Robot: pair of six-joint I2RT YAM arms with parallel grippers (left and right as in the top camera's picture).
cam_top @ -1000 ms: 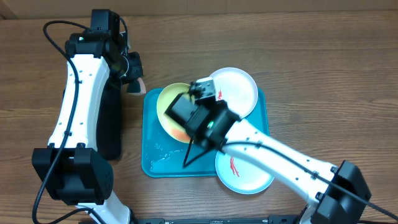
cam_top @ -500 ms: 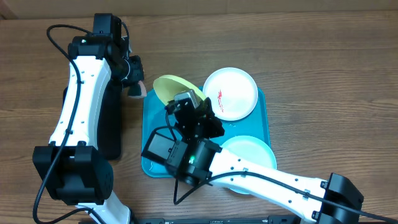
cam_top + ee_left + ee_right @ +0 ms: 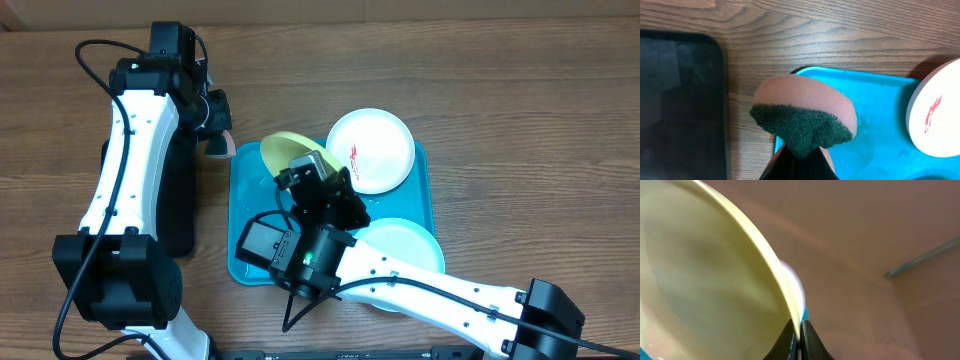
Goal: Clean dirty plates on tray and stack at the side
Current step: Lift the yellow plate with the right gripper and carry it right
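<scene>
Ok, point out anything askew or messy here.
The yellow plate hangs tilted in the air above the back left of the tray, pinched at its rim by the right gripper. The back white plate carries a red smear and overhangs the tray rim.

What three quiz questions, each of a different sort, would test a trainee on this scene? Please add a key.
1. True or false: the left gripper is shut on a sponge.
2. What does the right gripper pinch by the rim? A the yellow plate; B a bowl; C nothing.
3. Fill in: the white plate that is uppermost on the tray in the overhead view has a ____ smear.
Key: 1 true; 2 A; 3 red.
</scene>
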